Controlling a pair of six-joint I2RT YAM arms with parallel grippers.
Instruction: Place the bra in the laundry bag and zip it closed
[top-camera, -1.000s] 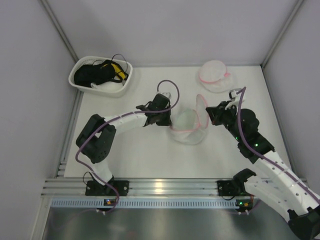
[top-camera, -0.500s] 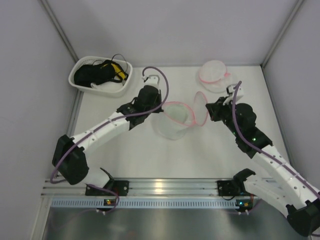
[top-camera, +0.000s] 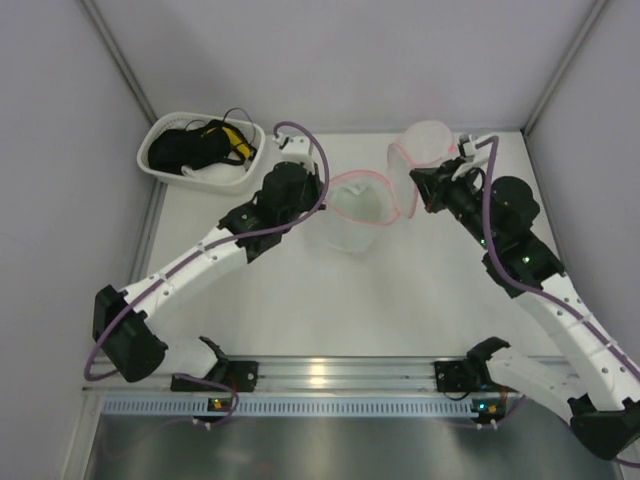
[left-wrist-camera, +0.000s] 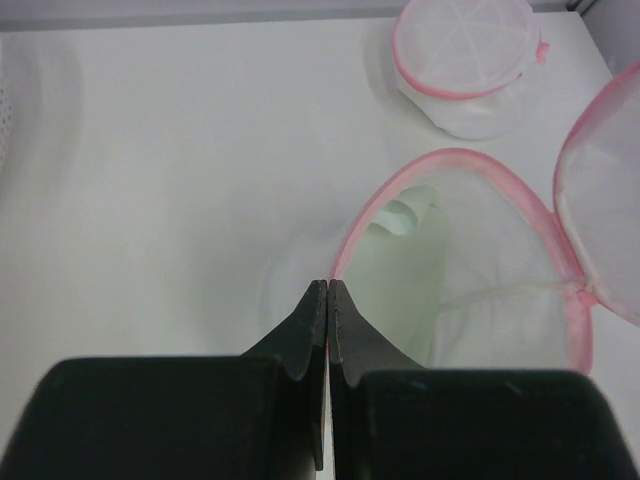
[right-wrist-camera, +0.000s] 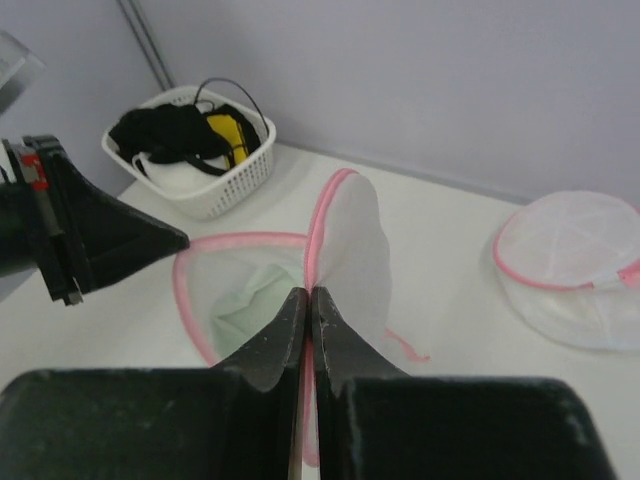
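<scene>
The laundry bag (top-camera: 358, 203) hangs open between my two grippers, its pink zipper ring facing up. My left gripper (top-camera: 321, 193) is shut on the left side of that rim (left-wrist-camera: 345, 250). My right gripper (top-camera: 417, 190) is shut on the pink edge of the bag's lid flap (right-wrist-camera: 352, 245), which stands upright. The bra (left-wrist-camera: 400, 285), pale soft fabric, lies crumpled inside the bag; in the right wrist view the bra (right-wrist-camera: 245, 308) shows through the opening.
A second round mesh pouch (left-wrist-camera: 465, 60) with a pink zipper lies zipped at the back right, just behind the lid flap. A white plastic basket (top-camera: 200, 152) holding a black tangle with yellow bits stands at the back left. Grey walls close in the table.
Both arms have lifted the open bag higher above the table. The left arm has stretched out. Both grips have held.
</scene>
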